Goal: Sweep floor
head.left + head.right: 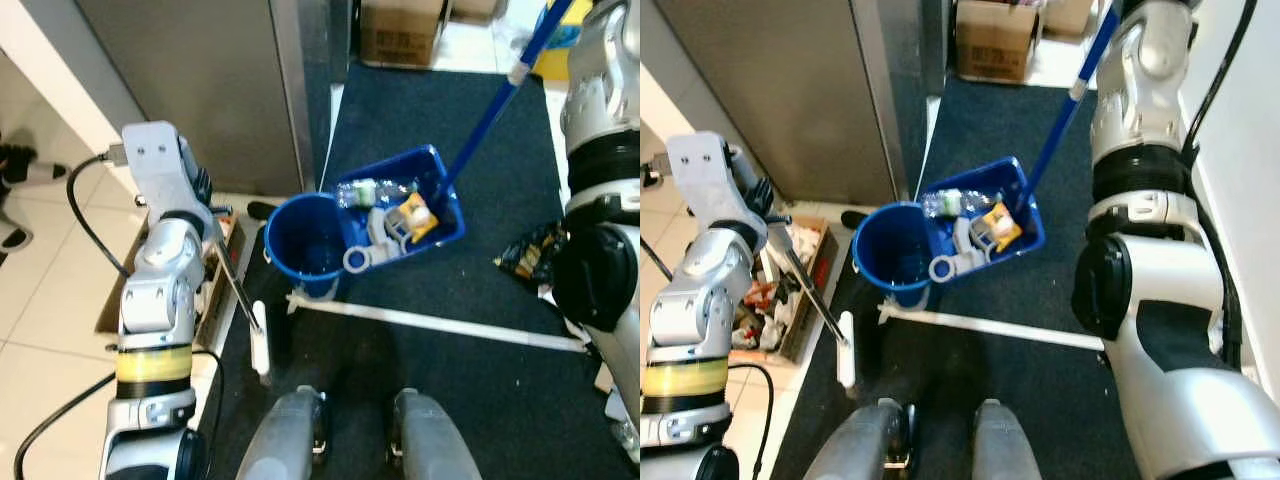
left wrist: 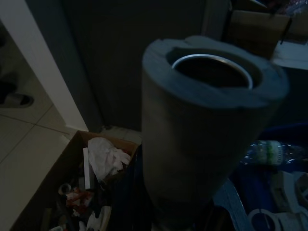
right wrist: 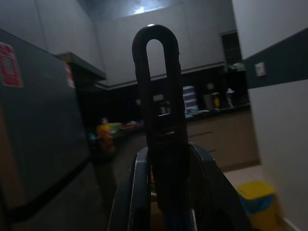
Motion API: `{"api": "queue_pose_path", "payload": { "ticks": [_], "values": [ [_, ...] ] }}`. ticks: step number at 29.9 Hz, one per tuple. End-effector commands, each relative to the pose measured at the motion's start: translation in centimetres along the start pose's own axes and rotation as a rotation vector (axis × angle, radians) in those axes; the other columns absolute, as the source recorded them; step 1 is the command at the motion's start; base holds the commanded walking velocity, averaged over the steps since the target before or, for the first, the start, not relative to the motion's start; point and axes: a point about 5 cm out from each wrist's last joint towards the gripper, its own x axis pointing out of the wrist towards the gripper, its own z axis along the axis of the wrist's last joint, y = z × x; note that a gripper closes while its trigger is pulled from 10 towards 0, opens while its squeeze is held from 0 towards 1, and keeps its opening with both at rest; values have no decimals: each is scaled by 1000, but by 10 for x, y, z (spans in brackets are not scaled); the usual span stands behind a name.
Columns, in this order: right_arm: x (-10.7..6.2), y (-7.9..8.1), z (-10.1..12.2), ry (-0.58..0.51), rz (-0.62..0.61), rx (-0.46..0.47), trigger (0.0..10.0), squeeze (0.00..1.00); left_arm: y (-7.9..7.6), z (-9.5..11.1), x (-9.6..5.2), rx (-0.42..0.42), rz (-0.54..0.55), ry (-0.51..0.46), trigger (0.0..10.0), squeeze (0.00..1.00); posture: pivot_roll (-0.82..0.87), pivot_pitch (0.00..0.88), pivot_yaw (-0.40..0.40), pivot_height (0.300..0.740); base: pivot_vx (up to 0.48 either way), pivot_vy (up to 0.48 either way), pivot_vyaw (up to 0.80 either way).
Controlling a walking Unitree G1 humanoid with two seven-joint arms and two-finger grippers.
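A blue dustpan is held above the dark carpet, holding a plastic bottle, a yellow packet and white scraps. Its long blue handle rises to the upper right. My right gripper is shut on that handle just below its black loop end. A round blue bucket stands against the pan's left side. My left gripper is shut on the broom's grey foam grip. A thin metal shaft slants down from it to a white piece. A long white bar lies across the carpet.
An open cardboard box of rubbish sits on the tiles under my left arm. A tall grey cabinet stands behind it. A crumpled dark wrapper lies on the carpet at right. A cardboard box and a yellow bin stand beyond.
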Motion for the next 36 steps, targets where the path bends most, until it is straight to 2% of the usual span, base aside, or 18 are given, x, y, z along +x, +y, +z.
{"api": "queue_pose_path", "payload": {
  "ticks": [1, 7, 8, 10, 15, 20, 21, 25, 28, 36],
  "values": [
    [4, 25, 9, -52, 78, 25, 10000, 0, 5, 0, -7, -6, 37, -10, 10000, 0, 64, 73, -28, 740, 0, 0, 0],
    [-1, 53, -2, -16, 168, 15, 10000, 0, 7, -5, -16, -16, 68, -2, 10000, 0, 94, 91, -72, 740, 0, 0, 0],
    [-1, 53, -2, -16, 168, 15, 10000, 0, 7, -5, -16, -16, 68, -2, 10000, 0, 94, 91, -72, 740, 0, 0, 0],
    [-5, 67, -7, 3, 214, 15, 10000, 0, 8, -8, -21, -20, 83, 2, 10000, 0, 112, 100, -94, 740, 0, 0, 0],
    [-9, 82, -15, 42, 264, 32, 10000, 0, 10, -11, -31, -30, 113, 7, 10000, 0, 144, 115, -132, 740, 0, 0, 0],
    [-11, 88, -23, 97, 266, 21, 10000, 0, 10, -14, -41, -40, 138, 16, 10000, 0, 174, 127, -168, 740, 0, 0, 0],
    [-10, 86, -28, 141, 226, 9, 10000, 0, 11, -16, -45, -44, 150, 22, 10000, 0, 180, 127, -175, 740, 0, 0, 0],
    [-8, 81, -31, 194, 159, 12, 10000, 0, 14, -18, -51, -51, 175, 29, 10000, 0, 192, 131, -191, 740, 0, 0, 0],
    [-7, 81, -31, 205, 152, 10, 10000, 0, 14, -18, -52, -51, 181, 29, 10000, 0, 196, 134, -196, 740, 0, 0, 0],
    [-9, 107, -30, 249, 284, -78, 10000, 0, 12, -19, -56, -58, 194, 34, 10000, 0, 194, 142, -216, 740, 0, 0, 0]
  ]
}}
